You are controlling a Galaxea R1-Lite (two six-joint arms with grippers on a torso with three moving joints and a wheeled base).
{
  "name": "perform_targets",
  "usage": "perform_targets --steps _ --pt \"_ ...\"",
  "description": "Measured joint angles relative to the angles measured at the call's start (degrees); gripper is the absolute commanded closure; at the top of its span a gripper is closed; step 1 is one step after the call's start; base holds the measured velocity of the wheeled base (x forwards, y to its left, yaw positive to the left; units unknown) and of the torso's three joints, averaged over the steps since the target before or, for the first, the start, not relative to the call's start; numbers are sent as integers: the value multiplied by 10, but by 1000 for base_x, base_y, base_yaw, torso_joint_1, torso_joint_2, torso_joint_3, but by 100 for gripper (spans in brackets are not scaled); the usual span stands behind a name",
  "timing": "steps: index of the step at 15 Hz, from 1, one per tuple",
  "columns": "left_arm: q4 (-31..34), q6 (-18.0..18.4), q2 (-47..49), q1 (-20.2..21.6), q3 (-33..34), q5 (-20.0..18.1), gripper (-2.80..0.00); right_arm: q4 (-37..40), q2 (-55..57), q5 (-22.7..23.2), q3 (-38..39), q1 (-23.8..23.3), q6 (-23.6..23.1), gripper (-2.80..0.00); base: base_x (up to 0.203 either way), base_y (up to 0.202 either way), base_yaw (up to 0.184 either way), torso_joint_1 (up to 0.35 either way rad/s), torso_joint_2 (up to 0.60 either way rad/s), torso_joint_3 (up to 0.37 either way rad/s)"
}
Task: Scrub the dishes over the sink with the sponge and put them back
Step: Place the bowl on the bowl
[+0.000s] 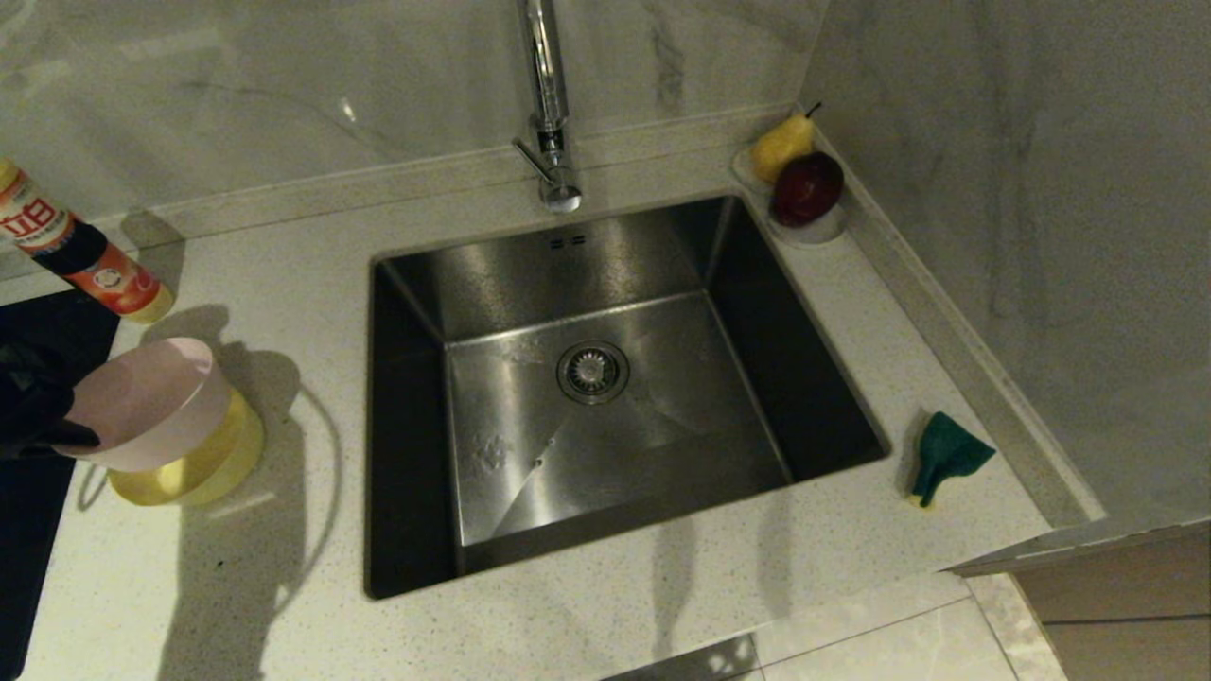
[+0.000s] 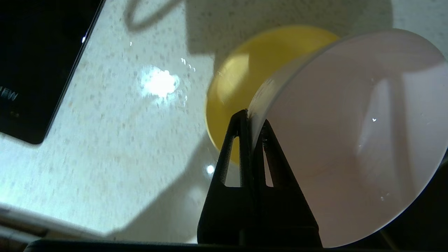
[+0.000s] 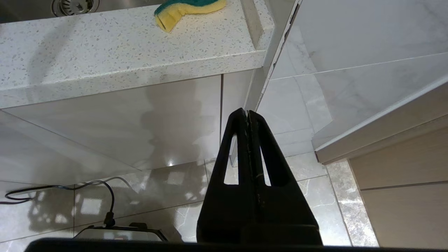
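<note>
My left gripper (image 1: 83, 437) (image 2: 252, 119) is shut on the rim of the pale pink bowl (image 1: 151, 397) (image 2: 350, 140). It holds the bowl tilted on its side, just above the yellow bowl (image 1: 213, 468) (image 2: 234, 80), which sits on the counter left of the sink (image 1: 605, 255). The green and yellow sponge (image 1: 946, 454) (image 3: 185, 8) lies crumpled on the counter to the right of the sink. My right gripper (image 3: 247, 112) hangs parked below the counter's edge, shut and empty. It does not show in the head view.
A detergent bottle (image 1: 85, 255) stands at the far left, beside a black hob (image 1: 38, 530) (image 2: 35, 63). A pear (image 1: 783, 147) and a dark red fruit (image 1: 807, 187) sit on white saucers in the back right corner. The chrome tap (image 1: 549, 113) rises behind the sink, and a wall bounds the right side.
</note>
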Motion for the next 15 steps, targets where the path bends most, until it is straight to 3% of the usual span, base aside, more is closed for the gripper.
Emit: perform_targets --steps 10,14,15 --pt "-78 5 4 -1 67 23 0 0 0 0 0 0 0 0 0 0 0 0 0 0" --pt "-99 7 17 -1 72 55 0 0 0 0 0 0 0 0 0 0 0 0 0 0" --pt "-99 10 19 -1 71 55 -280 0 0 0 0 0 0 0 0 0 0 0 0 0"
